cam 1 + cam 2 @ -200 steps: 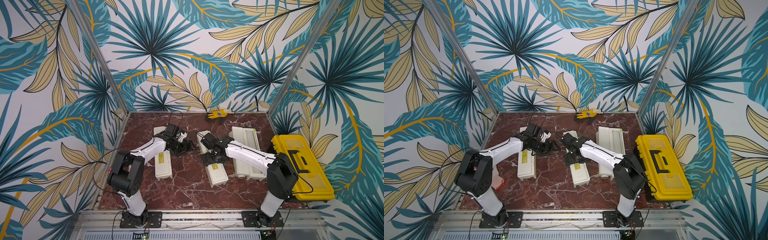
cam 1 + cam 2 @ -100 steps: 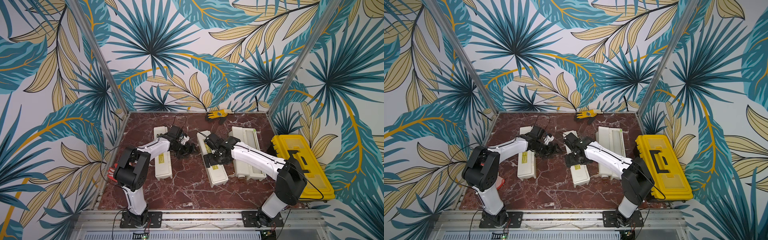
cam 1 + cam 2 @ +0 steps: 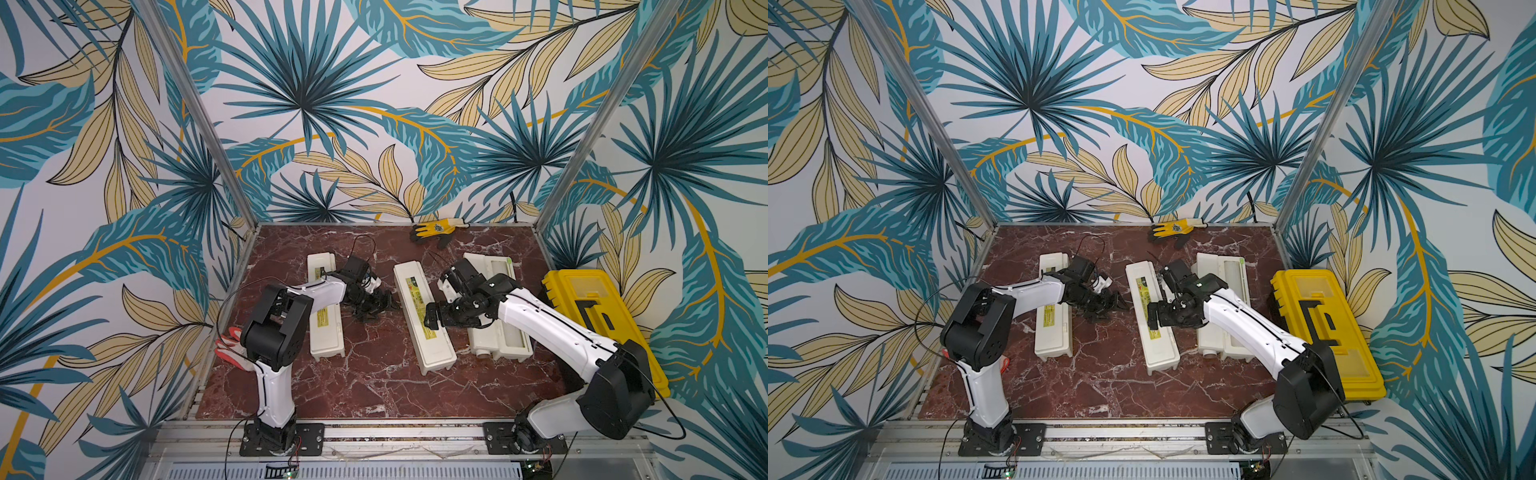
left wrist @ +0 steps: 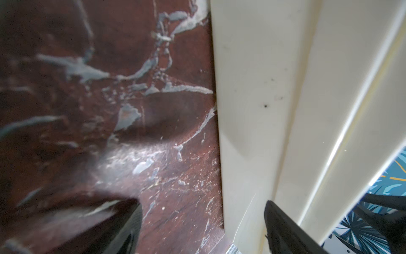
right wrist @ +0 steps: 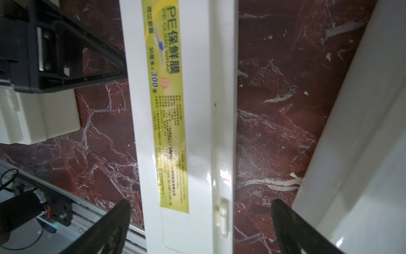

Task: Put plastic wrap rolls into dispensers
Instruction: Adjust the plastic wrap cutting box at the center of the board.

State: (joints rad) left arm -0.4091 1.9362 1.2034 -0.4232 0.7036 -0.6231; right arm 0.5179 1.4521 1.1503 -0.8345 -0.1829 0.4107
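L gripper [image 3: 386, 301] moved lower, near mid dispenser [image 3: 434, 353]; R gripper [image 3: 432, 321] still above it. Both jaws spread, empty. R arm [image 3: 552, 332] hides part of open dispenser [image 3: 513, 345].

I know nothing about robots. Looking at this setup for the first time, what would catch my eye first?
Probably the loud tropical-leaf wallpaper covering every wall, then the bright yellow toolbox by the right edge of the red marble table. In the middle, a left arm and a right arm, both white and black, reach over three long cream dispensers; the rightmost dispenser lies open.
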